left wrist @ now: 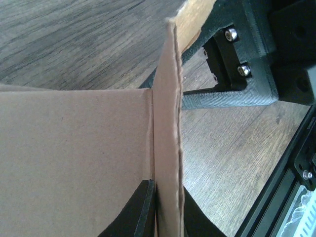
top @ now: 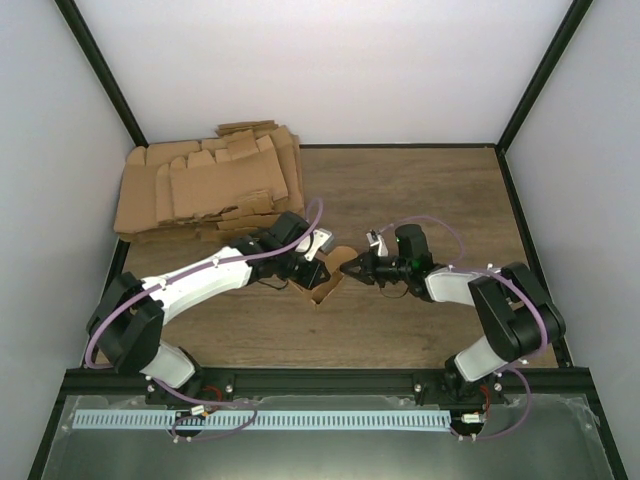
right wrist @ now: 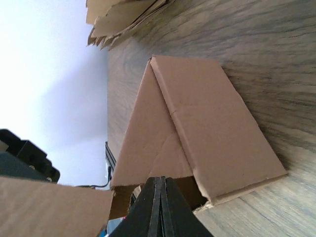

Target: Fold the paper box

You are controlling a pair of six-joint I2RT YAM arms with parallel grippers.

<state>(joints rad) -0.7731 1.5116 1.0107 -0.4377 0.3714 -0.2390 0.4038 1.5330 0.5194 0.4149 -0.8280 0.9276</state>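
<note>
Your left arm (top: pixel 200 275) and right arm (top: pixel 505 310) both angle inward, so the left gripper (top: pixel 320 268) and right gripper (top: pixel 354 266) face each other, tips close. Left fingers (left wrist: pixel 142 212) sit either side of one wall of the paper box (left wrist: pixel 74 158), pinching it. Right fingers (right wrist: pixel 154 210) are pressed flat together, pad on pad.

— What colour is the box (top: pixel 322 285)?
— Plain brown, no print. The cardboard pile (top: pixel 210 185) is a paler tan.
— The table (top: pixel 430 190)?
— Streaky grey-brown wood grain. Arms (top: pixel 200 278) white and black; cables (top: pixel 93 340) purple, I think. Walls (top: pixel 330 70) off-white.
</note>
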